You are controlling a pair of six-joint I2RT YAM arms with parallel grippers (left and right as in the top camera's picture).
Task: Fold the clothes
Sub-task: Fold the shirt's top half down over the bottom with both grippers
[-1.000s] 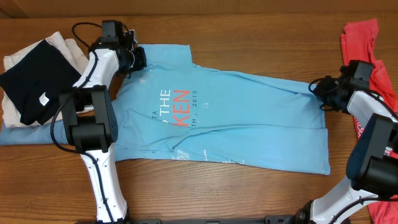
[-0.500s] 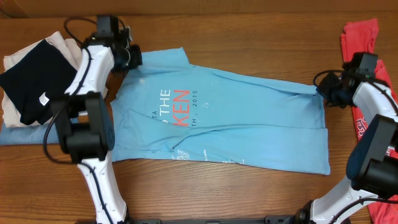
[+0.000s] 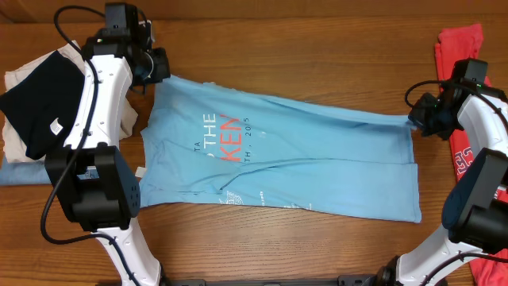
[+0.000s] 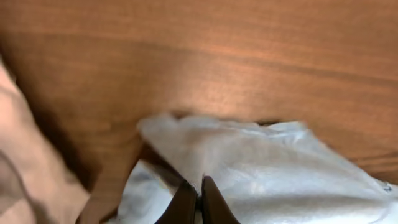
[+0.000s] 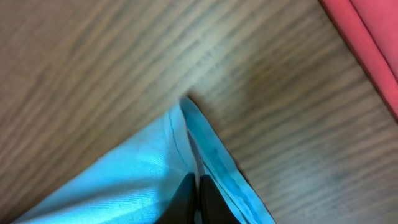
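The light blue T-shirt [image 3: 278, 159] with red and white lettering lies spread across the middle of the table. My left gripper [image 3: 153, 70] is shut on its far left corner, and the left wrist view shows the pale cloth [image 4: 280, 168] pinched between the closed tips of this left gripper [image 4: 199, 186]. My right gripper [image 3: 419, 119] is shut on the shirt's far right corner. In the right wrist view, the blue hem [image 5: 137, 180] is clamped in this right gripper [image 5: 196, 186]. The top edge runs taut between both grippers. A coral-red T-shirt [image 3: 460, 48] lies bunched at the right edge and shows again as a coral-red T-shirt [image 5: 367, 37] past the right wrist.
A black garment with a white tag [image 3: 40, 99] rests on cream cloth [image 3: 24, 75] and blue denim [image 3: 24, 171] at the left edge. The cream cloth [image 4: 25, 155] is close beside my left gripper. Bare wooden table [image 3: 317, 40] lies beyond the shirt.
My left gripper has pulled its corner left and back, and my right gripper has pulled its corner to the right. The shirt's far edge is stretched straighter and flatter than before.
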